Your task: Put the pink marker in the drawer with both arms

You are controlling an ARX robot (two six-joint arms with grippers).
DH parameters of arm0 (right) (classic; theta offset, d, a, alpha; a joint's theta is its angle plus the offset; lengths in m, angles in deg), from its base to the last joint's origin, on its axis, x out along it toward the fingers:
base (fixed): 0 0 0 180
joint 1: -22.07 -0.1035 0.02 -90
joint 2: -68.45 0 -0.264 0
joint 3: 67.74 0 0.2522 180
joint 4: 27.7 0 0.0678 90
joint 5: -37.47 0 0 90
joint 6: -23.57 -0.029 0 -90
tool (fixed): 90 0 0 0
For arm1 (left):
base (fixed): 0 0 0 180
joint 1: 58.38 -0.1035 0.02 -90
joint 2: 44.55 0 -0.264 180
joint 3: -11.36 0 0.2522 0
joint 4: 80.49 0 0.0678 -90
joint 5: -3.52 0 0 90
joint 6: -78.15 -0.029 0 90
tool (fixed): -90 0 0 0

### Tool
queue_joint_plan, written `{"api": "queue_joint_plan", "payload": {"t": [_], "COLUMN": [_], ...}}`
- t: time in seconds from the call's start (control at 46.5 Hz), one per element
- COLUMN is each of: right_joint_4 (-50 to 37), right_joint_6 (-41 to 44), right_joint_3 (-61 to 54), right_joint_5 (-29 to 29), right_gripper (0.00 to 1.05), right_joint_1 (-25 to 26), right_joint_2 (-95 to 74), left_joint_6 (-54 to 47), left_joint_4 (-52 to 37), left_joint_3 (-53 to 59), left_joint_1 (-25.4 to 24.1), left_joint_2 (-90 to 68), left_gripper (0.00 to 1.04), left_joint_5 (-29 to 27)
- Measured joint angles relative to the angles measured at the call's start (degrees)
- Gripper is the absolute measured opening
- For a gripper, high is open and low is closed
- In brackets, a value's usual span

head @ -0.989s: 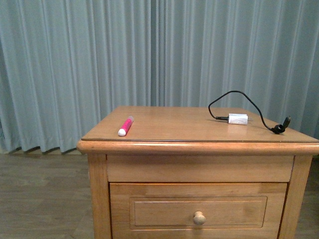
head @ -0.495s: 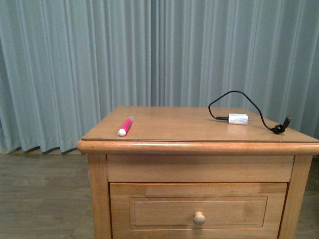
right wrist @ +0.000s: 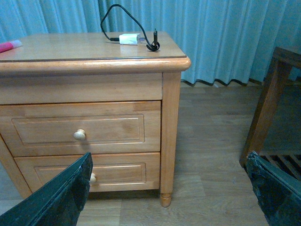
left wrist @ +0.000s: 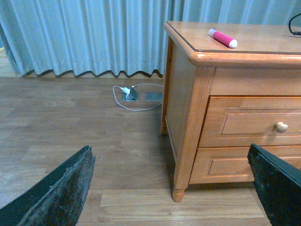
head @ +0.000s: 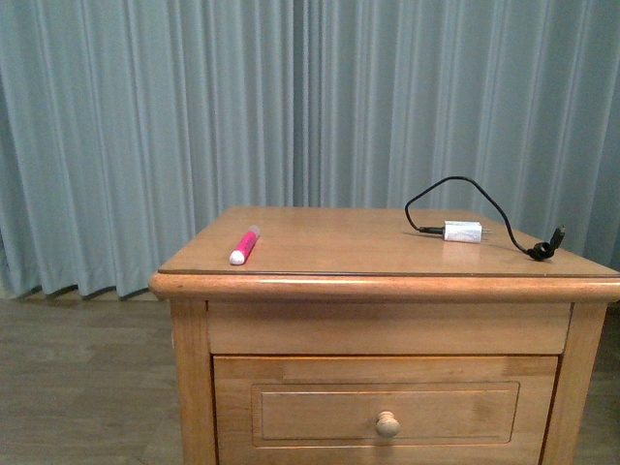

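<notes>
The pink marker [head: 244, 245] lies flat on the nightstand top near its left edge, white cap toward the front; it also shows in the left wrist view [left wrist: 222, 38] and at the edge of the right wrist view [right wrist: 9, 45]. The drawer [head: 387, 412] with its round knob [head: 387, 423] is closed. Neither arm appears in the front view. My left gripper [left wrist: 171, 193] is open, low over the floor beside the nightstand's left corner. My right gripper [right wrist: 169, 193] is open, low near the right front leg, with nothing between its fingers.
A white charger block [head: 462, 232] with a looped black cable [head: 484, 201] lies on the top at the right. A lower drawer [right wrist: 89, 169] sits under the upper one. A floor socket with a white cable [left wrist: 131, 93] lies left of the nightstand. Dark wooden furniture [right wrist: 273, 94] stands to the right.
</notes>
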State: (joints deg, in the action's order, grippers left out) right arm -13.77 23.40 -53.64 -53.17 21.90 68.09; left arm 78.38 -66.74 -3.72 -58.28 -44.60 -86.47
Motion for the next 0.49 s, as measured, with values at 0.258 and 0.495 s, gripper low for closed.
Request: {"api": "queue_joint_plan", "payload": {"t": [0.258,0.495], "right_joint_4": [-4.46,-28.92], "right_joint_6": [-9.81,-14.82], "right_joint_3": [5.49,17.55], "right_joint_5": [-10.58,-12.57], "right_gripper": [0.96,0.96], "right_joint_1": [-10.78,-19.37], "right_joint_2": [-28.06,-69.83], "left_joint_6": [0.02,0.00], "left_joint_4": [0.00,0.00], "left_joint_3": [0.00,0.00], "left_joint_1": [0.00,0.00], "left_joint_2": [0.00,0.02], "left_gripper": [0.99,0.99], "left_joint_5": [0.00,0.00]}}
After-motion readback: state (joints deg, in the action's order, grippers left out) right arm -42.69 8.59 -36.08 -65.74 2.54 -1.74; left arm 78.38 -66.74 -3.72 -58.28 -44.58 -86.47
